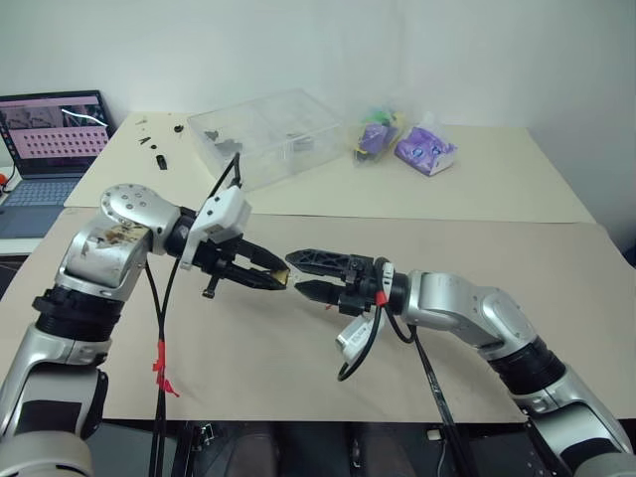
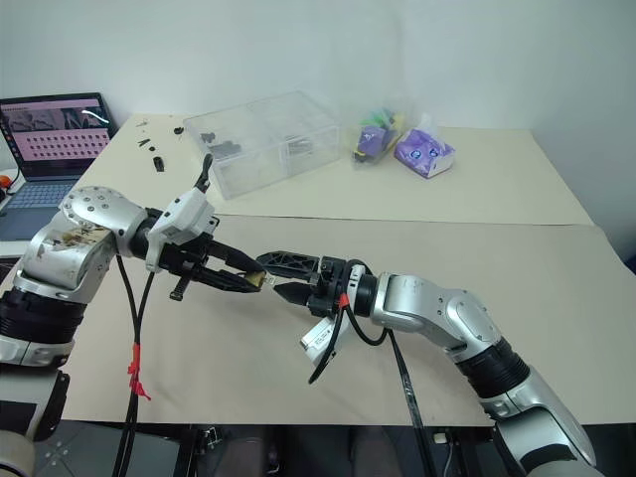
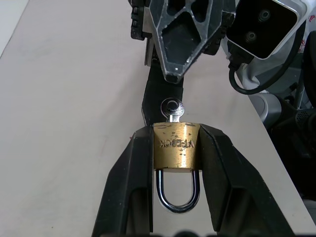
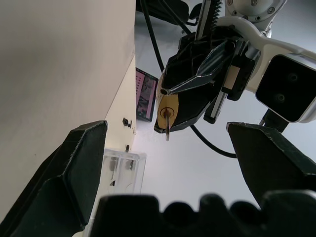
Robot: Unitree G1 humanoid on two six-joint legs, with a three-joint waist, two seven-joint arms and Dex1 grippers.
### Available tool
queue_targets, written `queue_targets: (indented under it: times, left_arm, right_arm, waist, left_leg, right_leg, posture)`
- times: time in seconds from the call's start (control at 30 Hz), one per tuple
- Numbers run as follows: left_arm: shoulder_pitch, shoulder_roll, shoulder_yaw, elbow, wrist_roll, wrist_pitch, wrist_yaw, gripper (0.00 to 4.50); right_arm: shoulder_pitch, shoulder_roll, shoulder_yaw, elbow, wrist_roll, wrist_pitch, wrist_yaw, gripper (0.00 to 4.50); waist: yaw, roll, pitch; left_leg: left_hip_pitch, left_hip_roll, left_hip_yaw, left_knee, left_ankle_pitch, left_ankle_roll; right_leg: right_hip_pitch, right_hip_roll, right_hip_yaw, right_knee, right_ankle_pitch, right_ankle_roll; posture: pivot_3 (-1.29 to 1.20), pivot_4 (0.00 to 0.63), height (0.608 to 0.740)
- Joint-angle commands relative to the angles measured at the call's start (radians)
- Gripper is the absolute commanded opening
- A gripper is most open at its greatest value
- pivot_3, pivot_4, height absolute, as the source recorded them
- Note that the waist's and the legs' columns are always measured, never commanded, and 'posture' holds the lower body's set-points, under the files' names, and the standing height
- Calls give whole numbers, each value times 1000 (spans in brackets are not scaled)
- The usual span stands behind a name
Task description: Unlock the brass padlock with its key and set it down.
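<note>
The brass padlock (image 3: pixel 177 145) is small and golden, with a silvery shackle loop pointing back toward my left wrist. My left gripper (image 1: pixel 282 276) is shut on its body, one black finger on each side, and holds it above the tan table. A silver key (image 3: pixel 172 108) sticks out of the padlock's end toward my right gripper (image 1: pixel 302 273). That gripper is open and points at the padlock from the right. Its fingertips (image 1: pixel 296 257) stand just short of the key, one above and one below. In the right wrist view the padlock (image 4: pixel 167 109) and key hang between the wide-spread fingers.
At the back of the table stand a clear plastic box (image 1: pixel 263 134), purple and yellow packets (image 1: pixel 425 151) and small black parts (image 1: pixel 154 149). An open laptop (image 1: pixel 50 139) sits at far left. The table's front edge (image 1: pixel 328 417) is near, below both arms.
</note>
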Motion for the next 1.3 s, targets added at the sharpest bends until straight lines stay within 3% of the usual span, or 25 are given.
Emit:
queue_targets:
  times: [0.03, 0.53, 0.63, 0.73, 0.83, 0.9, 1.0, 1.3]
  left_arm:
    - [-30, -3, 13, 6, 6, -28, 0, 830]
    - [-21, 5, 9, 11, 21, -42, -24, 830]
    - [-21, 4, 8, 11, 23, -40, -27, 830]
    - [-25, 1, 7, 16, 26, -39, -28, 830]
    - [-26, -2, 8, 16, 28, -38, -30, 830]
    - [-28, -4, 8, 17, 31, -38, -29, 830]
    - [-29, -7, 8, 19, 34, -39, -27, 830]
    - [-34, -11, 9, 24, 37, -43, -21, 830]
  right_arm:
    - [-17, 3, -22, -20, 3, -10, 1, 4500]
    - [-21, 2, -26, -26, -1, -14, 15, 4500]
    - [-24, 3, -24, -27, -4, -16, 18, 3872]
    - [-25, 4, -20, -27, -6, -17, 24, 2900]
    - [-26, 7, -18, -27, -9, -18, 29, 1558]
    - [-27, 9, -19, -28, -13, -18, 31, 1172]
    - [-29, 10, -19, -29, -16, -19, 36, 76]
    - [-34, 9, 2, -14, 21, -17, 96, 76]
  waist:
    - [0, 0, 0]
    - [0, 0, 0]
    - [0, 0, 0]
    - [0, 0, 0]
    - [0, 0, 0]
    - [0, 0, 0]
    - [0, 0, 0]
    - [0, 0, 0]
  left_leg:
    - [0, 0, 0, 0, 0, 0]
    - [0, 0, 0, 0, 0, 0]
    - [0, 0, 0, 0, 0, 0]
    - [0, 0, 0, 0, 0, 0]
    - [0, 0, 0, 0, 0, 0]
    - [0, 0, 0, 0, 0, 0]
    - [0, 0, 0, 0, 0, 0]
    - [0, 0, 0, 0, 0, 0]
  right_leg:
    - [0, 0, 0, 0, 0, 0]
    - [0, 0, 0, 0, 0, 0]
    - [0, 0, 0, 0, 0, 0]
    - [0, 0, 0, 0, 0, 0]
    - [0, 0, 0, 0, 0, 0]
    - [0, 0, 0, 0, 0, 0]
    - [0, 0, 0, 0, 0, 0]
    - [0, 0, 0, 0, 0, 0]
  posture:
    - [0, 150, 726]
    - [0, 150, 726]
    - [0, 150, 726]
    - [0, 150, 726]
    - [0, 150, 726]
    - [0, 150, 726]
    - [0, 150, 726]
    - [0, 150, 726]
